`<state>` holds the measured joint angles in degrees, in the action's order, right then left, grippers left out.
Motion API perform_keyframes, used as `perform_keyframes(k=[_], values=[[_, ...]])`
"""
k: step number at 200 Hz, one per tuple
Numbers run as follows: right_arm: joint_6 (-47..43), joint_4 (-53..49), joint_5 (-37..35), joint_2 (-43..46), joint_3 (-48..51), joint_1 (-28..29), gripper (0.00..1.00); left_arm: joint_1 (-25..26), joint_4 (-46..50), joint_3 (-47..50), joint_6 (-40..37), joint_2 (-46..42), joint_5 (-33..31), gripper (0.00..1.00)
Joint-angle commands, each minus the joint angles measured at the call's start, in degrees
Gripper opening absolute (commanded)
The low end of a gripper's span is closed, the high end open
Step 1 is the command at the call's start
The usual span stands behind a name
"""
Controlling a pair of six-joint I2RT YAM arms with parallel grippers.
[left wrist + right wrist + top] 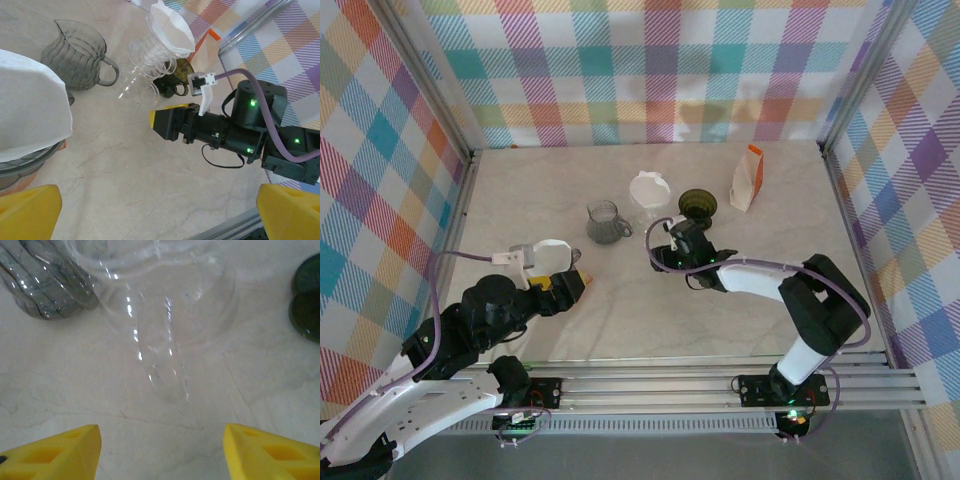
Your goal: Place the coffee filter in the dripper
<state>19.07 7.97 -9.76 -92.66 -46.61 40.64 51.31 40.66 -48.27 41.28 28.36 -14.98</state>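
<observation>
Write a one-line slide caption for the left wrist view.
White paper filter seated in the clear dripper, grey pitcher beside it, right gripper close by.

arms (pixel 760 275): black-and-white links | cables (pixel 260 95): purple | jaws: yellow | LEDs (pixel 251 103): green

Nothing legible for me here; the orange-and-white packet (pixel 748 178) at the back is too small to read.

left arm (pixel 470 330): bent, raised high, reaches in toward the middle | left gripper (pixel 570 282): fingers as far apart as they go, nothing held | right arm (pixel 820 300): folded at the elbow, reaches out to the left | right gripper (pixel 668 245): down low, yellow fingers (pixel 55 452) wide apart, nothing between them
</observation>
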Motion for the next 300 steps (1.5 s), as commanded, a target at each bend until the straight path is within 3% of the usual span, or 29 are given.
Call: perform_keyframes(k=[1, 41, 74, 114, 138, 166, 188, 207, 232, 248, 300], values=[[4.2, 1.6, 0.5, 5.4, 3.4, 1.3, 0.65, 0.6, 1.6, -2.1, -1.3, 0.0, -2.1, 1.00], [6.7, 1.2, 3.4, 12.4, 7.9, 3.4, 0.65, 0.5, 2.4, -6.3, -3.9, 4.9, -3.9, 1.00], [8.0, 0.9, 3.6, 16.7, 10.5, 5.4, 0.63, -2.0, 4.0, -16.0, -9.7, 14.2, -2.4, 0.99], [7.2, 2.6, 8.2, 15.8, 10.4, 7.2, 0.60, -12.4, 6.4, -26.7, -13.1, 24.6, 9.3, 0.95], [7.2, 3.1, 6.5, 14.6, 9.4, 9.2, 0.60, -22.5, 8.1, -32.1, -16.3, 32.8, 16.3, 0.88], [7.9, 3.7, 5.4, 15.8, 10.3, 10.3, 0.60, -31.3, 10.0, -39.0, -20.7, 45.4, 21.1, 0.77], [8.3, 3.5, 4.8, 18.0, 11.8, 10.8, 0.59, -35.3, 13.4, -48.0, -24.4, 57.8, 22.0, 0.64], [8.7, 3.3, 4.3, 20.2, 13.2, 11.2, 0.59, -37.1, 17.9, -57.2, -26.7, 68.5, 22.7, 0.50], [8.6, 2.5, 3.6, 22.6, 14.7, 11.5, 0.59, -37.2, 22.8, -67.1, -30.0, 79.1, 21.3, 0.46], [8.5, 2.4, 3.2, 23.9, 15.6, 11.6, 0.59, -37.0, 24.6, -70.6, -32.3, 83.7, 20.6, 0.38], [7.6, 0.7, 1.9, 27.5, 17.6, 11.6, 0.60, -36.3, 23.1, -67.7, -36.0, 88.3, 21.1, 0.42]])
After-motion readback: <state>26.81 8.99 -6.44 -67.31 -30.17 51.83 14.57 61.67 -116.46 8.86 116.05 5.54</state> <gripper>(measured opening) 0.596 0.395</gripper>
